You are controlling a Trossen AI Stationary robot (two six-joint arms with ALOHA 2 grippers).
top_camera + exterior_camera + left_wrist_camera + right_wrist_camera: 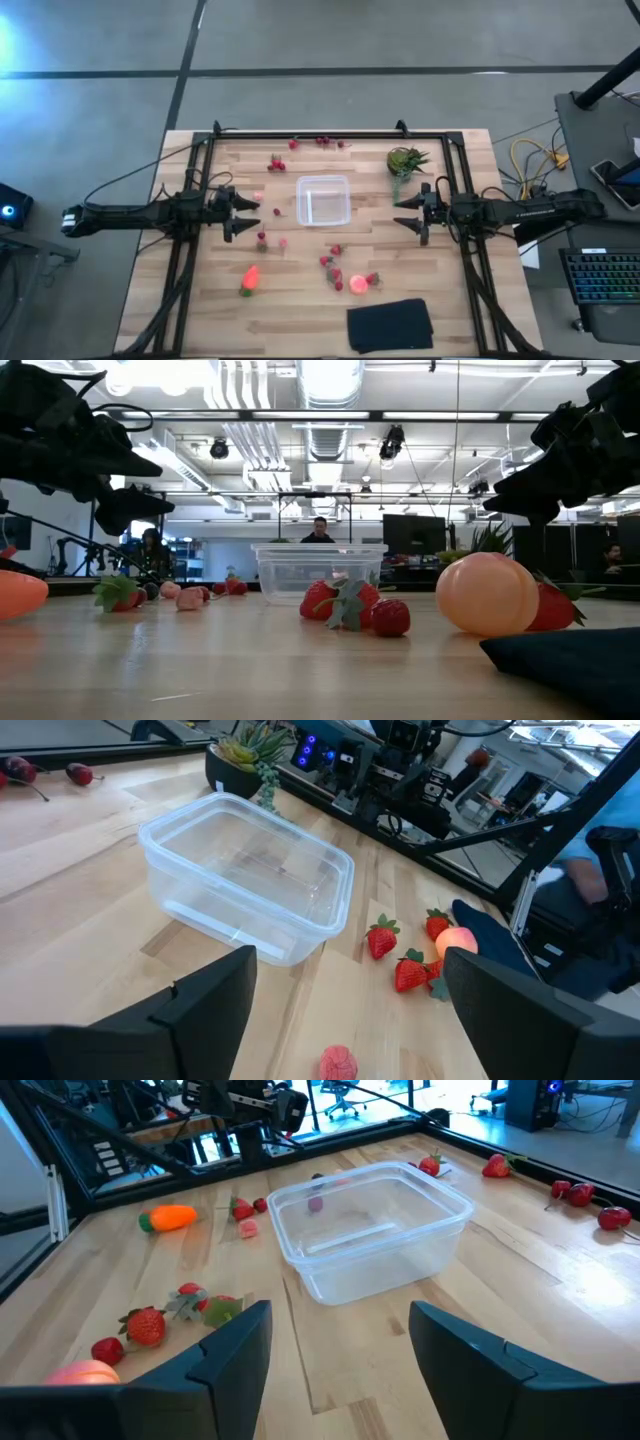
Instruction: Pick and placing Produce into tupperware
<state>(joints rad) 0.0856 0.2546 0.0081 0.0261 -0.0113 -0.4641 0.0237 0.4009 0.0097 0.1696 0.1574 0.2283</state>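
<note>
Looking down on the bench (200, 300), we find the tupperware (323, 199) near its middle, upright and with nothing inside that we can make out through its clear walls. Our left end effector (247, 216) hovers just to the left of the tupperware, fingers spread apart and holding nothing; our right end effector (402, 213) hovers to its right, likewise spread and carrying nothing. Both point inward at the box from opposite sides.

We see the Produce scattered loose on the bench, none of it in the tupperware. The carrot-like piece (249, 278) lies toward the front left, its green end toward the front edge. The round orange-red fruit (358, 284) sits front of centre, with several red berries (332, 264) just beside it and between it and the box. More berries (277, 162) lie behind and left of the tupperware, and a few cherries (322, 142) near the far edge. A pair of small pieces (262, 238) rests just in front of our left end effector.

A spiky green plant (404, 160) stands at the far right, behind our right end effector, and a flat black cloth (389, 326) lies at the front right corner, near the round fruit.
</note>
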